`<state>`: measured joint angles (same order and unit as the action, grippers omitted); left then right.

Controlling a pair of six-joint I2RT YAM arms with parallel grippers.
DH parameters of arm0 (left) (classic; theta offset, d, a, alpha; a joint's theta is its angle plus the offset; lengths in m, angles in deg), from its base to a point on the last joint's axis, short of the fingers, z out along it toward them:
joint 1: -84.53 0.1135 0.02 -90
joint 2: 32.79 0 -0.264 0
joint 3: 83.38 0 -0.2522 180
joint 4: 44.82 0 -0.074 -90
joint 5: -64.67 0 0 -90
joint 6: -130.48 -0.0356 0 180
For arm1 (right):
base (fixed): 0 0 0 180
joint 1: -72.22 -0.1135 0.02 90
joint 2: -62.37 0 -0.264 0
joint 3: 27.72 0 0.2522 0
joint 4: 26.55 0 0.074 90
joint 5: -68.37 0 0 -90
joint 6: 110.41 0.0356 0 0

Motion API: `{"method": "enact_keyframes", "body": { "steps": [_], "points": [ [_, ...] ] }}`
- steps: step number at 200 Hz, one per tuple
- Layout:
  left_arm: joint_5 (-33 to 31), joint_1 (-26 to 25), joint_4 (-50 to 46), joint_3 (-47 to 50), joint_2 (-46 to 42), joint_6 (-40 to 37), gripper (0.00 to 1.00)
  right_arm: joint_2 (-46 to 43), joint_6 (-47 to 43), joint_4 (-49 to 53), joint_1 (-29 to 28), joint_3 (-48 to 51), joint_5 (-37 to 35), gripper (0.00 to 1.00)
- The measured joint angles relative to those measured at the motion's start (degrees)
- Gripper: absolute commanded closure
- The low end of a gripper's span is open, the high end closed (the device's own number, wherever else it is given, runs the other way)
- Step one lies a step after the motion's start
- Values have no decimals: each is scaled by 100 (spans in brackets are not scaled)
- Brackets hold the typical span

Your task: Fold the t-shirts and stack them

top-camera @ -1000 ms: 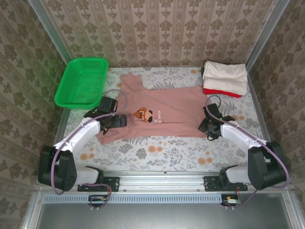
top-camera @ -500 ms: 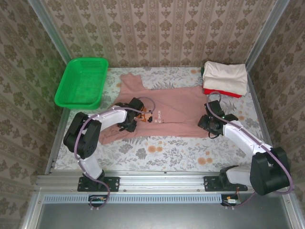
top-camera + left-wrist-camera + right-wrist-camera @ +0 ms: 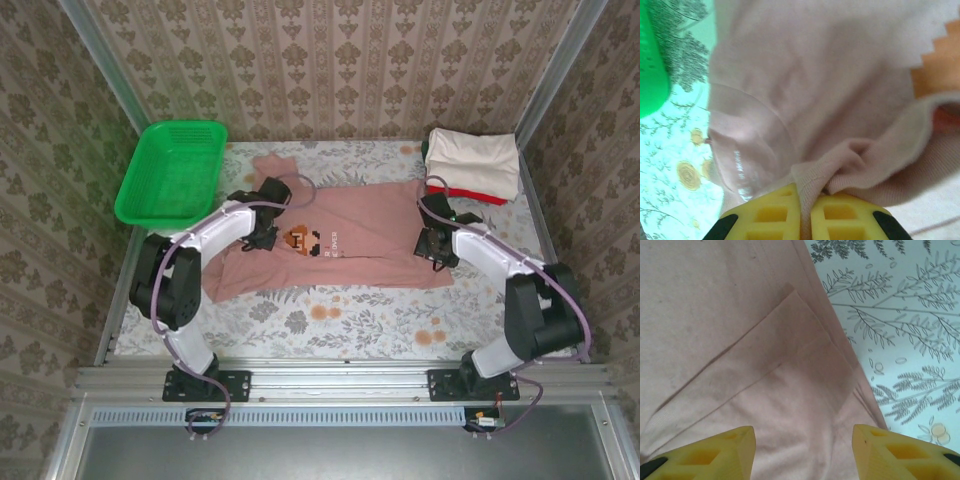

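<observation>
Dusty-pink t-shirt [image 3: 365, 215] lies spread across the middle of the floral tabletop [image 3: 330, 320], its pixel-figure print [image 3: 305, 240] facing up and its collar end pointing toward the green mesh basket [image 3: 172, 175] at the far left corner. The left fingers [image 3: 260, 238] hold a fold of the cloth above the table just left of the print. In the left wrist view these yellow fingers [image 3: 770, 215] are pressed together on a raised ridge of the shirt [image 3: 805, 75], which puckers up between them. The right fingers [image 3: 432, 252] sit over the shirt's opposite edge. In the right wrist view they [image 3: 715, 450] stand apart above flat pink cloth [image 3: 740, 315] with nothing pinched between them, the shirt's edge and bare tabletop [image 3: 900, 315] just beside. At the far right corner a folded cream t-shirt [image 3: 470, 160] lies on a folded red t-shirt [image 3: 465, 194].
</observation>
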<state>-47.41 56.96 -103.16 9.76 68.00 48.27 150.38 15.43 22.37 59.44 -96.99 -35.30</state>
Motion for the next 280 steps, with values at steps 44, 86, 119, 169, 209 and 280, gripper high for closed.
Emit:
{"method": "enact_keyframes", "body": {
  "steps": [44,86,119,169,209,280],
  "points": [
    [457,643,37,-581,356,-363,87,776,-236,13,74,-413,-101,47],
    [708,662,46,-1084,870,-616,87,1110,-376,22,155,-673,-166,49],
    [754,680,20,-1104,1051,-706,87,1200,-542,-94,223,-697,-155,55],
    [769,739,-13,-1108,1043,-765,88,1561,-723,-216,321,-815,-111,88],
    [673,680,-260,-1097,450,-756,88,811,-741,-208,321,-640,-107,100],
    [212,-251,-529,-197,-2409,-111,87,-1967,-647,-142,315,435,79,100]
  ]
}}
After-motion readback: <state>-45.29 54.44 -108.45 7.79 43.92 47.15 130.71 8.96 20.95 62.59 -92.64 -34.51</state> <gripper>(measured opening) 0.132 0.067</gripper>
